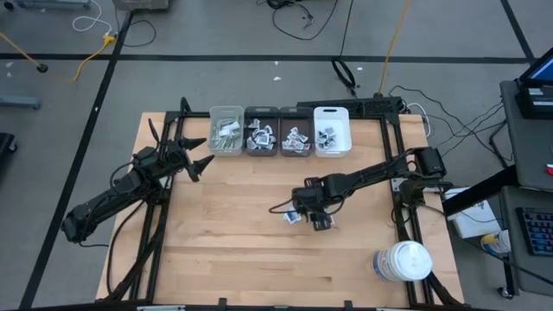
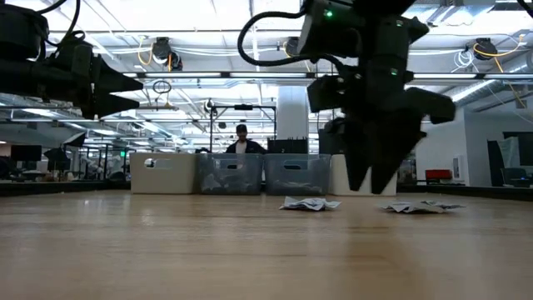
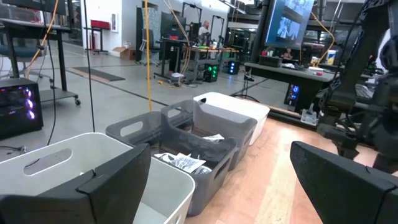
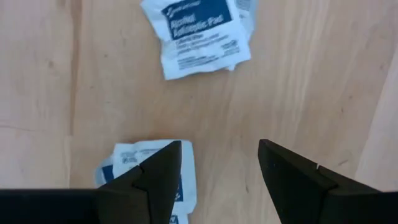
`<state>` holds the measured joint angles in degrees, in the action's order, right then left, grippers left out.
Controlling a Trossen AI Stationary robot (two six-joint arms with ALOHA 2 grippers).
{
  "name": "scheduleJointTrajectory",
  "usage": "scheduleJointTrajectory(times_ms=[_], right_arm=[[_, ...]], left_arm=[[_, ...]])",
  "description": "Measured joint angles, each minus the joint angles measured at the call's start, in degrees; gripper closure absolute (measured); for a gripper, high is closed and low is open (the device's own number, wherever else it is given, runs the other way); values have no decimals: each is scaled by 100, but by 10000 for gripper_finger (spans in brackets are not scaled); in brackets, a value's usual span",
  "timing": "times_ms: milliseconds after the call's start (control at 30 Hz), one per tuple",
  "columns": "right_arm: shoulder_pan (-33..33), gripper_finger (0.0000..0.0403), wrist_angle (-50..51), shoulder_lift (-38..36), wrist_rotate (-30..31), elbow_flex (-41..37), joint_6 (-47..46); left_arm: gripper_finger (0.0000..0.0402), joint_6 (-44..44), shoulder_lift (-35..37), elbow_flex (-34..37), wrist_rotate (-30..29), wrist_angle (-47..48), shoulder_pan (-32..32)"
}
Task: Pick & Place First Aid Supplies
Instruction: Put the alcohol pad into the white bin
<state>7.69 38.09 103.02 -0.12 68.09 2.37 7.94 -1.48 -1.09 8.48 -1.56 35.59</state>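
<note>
Table: one pale wooden table point(image 1: 242, 233), framed by dark rails along its sides.
Arms: two. The left arm sits toward 9 o'clock of the table; the right arm reaches in from 3 o'clock to just right of the middle.
Jar: one large white round jar point(image 1: 403, 261) with a lid, standing near the 5 o'clock corner, well apart from both grippers.
Bins: four small rectangular bins in one row at the 12 o'clock edge, side by side. From the left: a pale bin point(image 1: 226, 130) with long pale wrapped strips point(image 1: 225, 135), two grey bins point(image 1: 262, 131) point(image 1: 296, 132) with small sachets point(image 1: 260, 138), and a white bin point(image 1: 332, 130) with a few dark-printed sachets point(image 1: 326, 135).
Left gripper: the left gripper point(image 1: 195, 154) hovers above the table at about 10 o'clock, pointing toward the bins. Its fingers are spread wide with nothing between them.
Right gripper: the right gripper point(image 4: 219, 163) hangs pointing down over the loose sachets, its tips off the wood. Its fingers stand apart and hold nothing.
Loose sachets on the table: at least three can be counted in the right wrist view. One white sachet with blue print point(image 4: 198, 37) lies flat beyond the fingertips, overlapping another; a third sachet point(image 4: 134, 168) lies partly under one finger. All lie just right of the table's middle, toward 6 o'clock from the bins.
Person: one person point(image 2: 241, 140) stands in the room behind the bins.
</note>
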Motion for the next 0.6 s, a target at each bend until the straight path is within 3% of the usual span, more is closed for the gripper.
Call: scheduleJointTrajectory(times_ms=[367, 600], right_arm=[[6, 195, 144, -2, -181, 19, 28], [28, 199, -265, 190, -136, -133, 245]], left_arm=[[9, 0, 0, 1, 0, 0, 0], [9, 0, -1, 1, 1, 0, -2]])
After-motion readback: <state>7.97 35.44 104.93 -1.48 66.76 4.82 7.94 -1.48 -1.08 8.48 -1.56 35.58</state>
